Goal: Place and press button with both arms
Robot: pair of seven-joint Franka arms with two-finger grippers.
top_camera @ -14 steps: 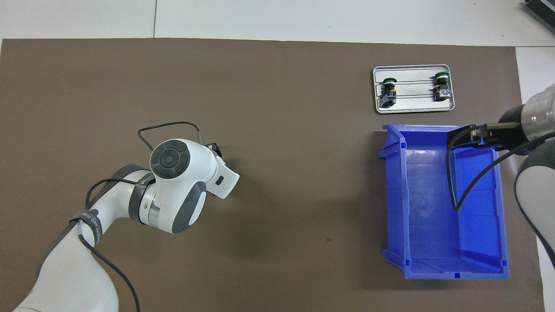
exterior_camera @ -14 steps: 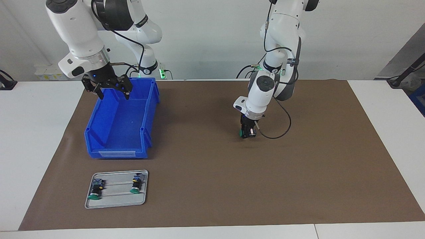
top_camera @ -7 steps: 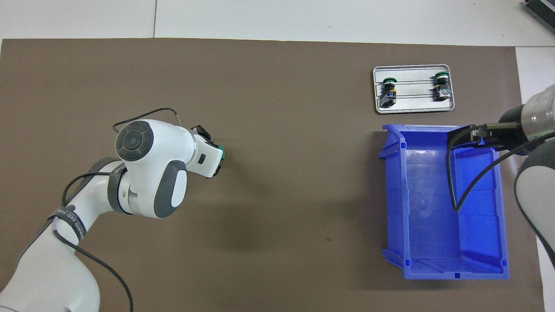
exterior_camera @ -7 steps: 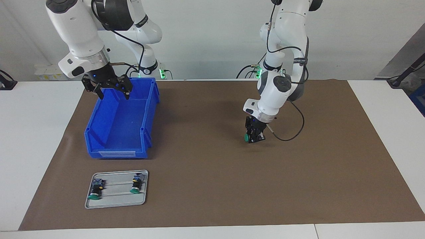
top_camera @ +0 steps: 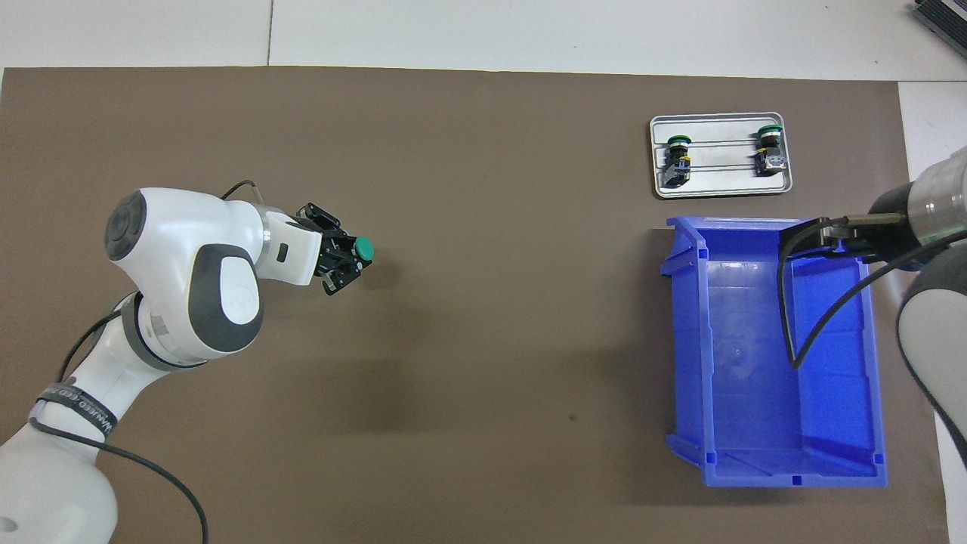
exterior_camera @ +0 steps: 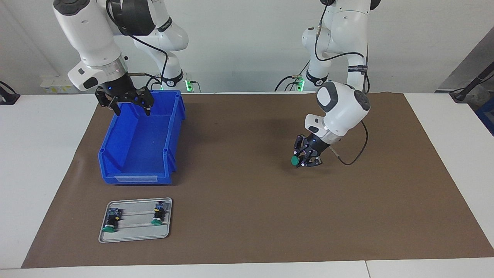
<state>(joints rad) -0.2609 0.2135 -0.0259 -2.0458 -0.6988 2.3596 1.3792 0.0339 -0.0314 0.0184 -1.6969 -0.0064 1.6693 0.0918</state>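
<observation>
My left gripper [exterior_camera: 305, 158] [top_camera: 349, 257] hangs low over the brown mat, tilted sideways, and is shut on a button [exterior_camera: 295, 160] [top_camera: 363, 247] whose green cap points toward the right arm's end of the table. My right gripper [exterior_camera: 130, 106] [top_camera: 808, 240] waits open over the blue bin [exterior_camera: 115, 154] [top_camera: 684, 363], above the bin's end farthest from the robots, with nothing between its fingers. Two more buttons [exterior_camera: 111, 223] [exterior_camera: 158, 216] [top_camera: 677, 155] [top_camera: 770, 149] lie on a small grey tray [exterior_camera: 135, 236] [top_camera: 718, 187].
The blue bin holds nothing and stands toward the right arm's end of the mat. The grey tray lies on the mat just farther from the robots than the bin. A black cable [exterior_camera: 353, 152] loops from the left wrist.
The left arm has swung toward its own end of the table and tilted its wrist over, turning the held button's green cap sideways. The right arm has stayed still.
</observation>
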